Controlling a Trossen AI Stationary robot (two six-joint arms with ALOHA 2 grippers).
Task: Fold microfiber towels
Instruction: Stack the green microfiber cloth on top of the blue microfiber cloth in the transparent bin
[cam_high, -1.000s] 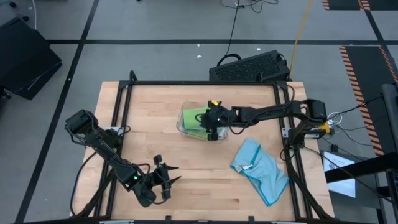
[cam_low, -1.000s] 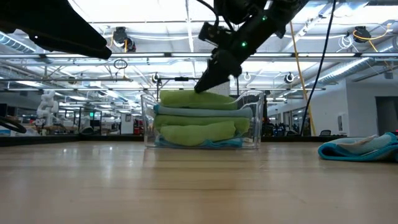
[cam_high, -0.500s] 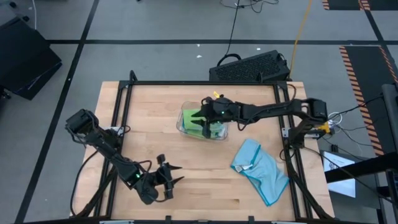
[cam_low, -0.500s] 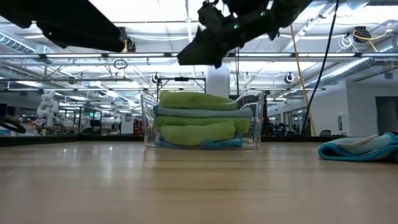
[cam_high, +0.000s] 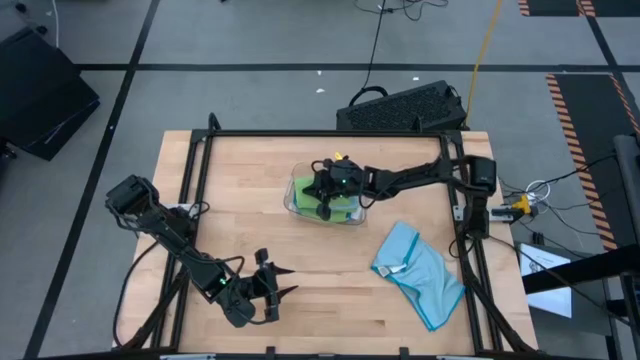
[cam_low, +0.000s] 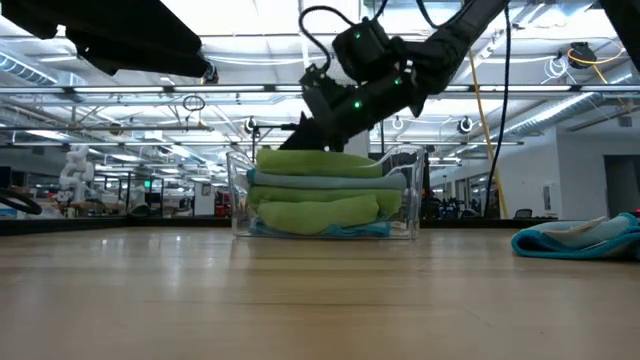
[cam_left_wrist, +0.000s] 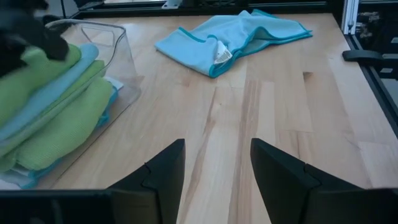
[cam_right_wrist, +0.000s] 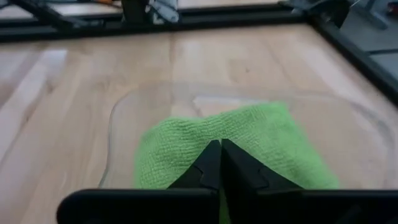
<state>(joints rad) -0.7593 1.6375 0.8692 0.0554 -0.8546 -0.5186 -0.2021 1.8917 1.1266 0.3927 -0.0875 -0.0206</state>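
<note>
A clear plastic tray (cam_high: 293, 203) at mid-table holds a stack of folded microfiber towels, lime green and light blue (cam_low: 318, 190). My right gripper (cam_high: 322, 200) is shut on top of the stack, its tips at the top green towel (cam_right_wrist: 186, 149). A loose light blue towel (cam_high: 415, 268) with a white tag lies crumpled flat on the table to the right, also in the left wrist view (cam_left_wrist: 230, 37). Near the table's front left, my left gripper (cam_left_wrist: 217, 162) stands open with nothing between its fingers. My right gripper's shut fingertips (cam_low: 296, 143) meet the top green towel's upper face near its left end (cam_low: 272, 153). They slant down from the table's right side. Whether any cloth is caught between the fingers I cannot tell. The towel lies flat on the stack.
The black frame rails (cam_high: 190, 190) run along the table's edges. A black case (cam_high: 400, 105) lies beyond the far edge. Bare wood (cam_high: 320, 290) stretches between the tray and the front edge.
My right gripper rose off the stack, went toward the table's left edge, rolled, and came down onto the top green towel's left end. The towels and tray have stayed where they were.
</note>
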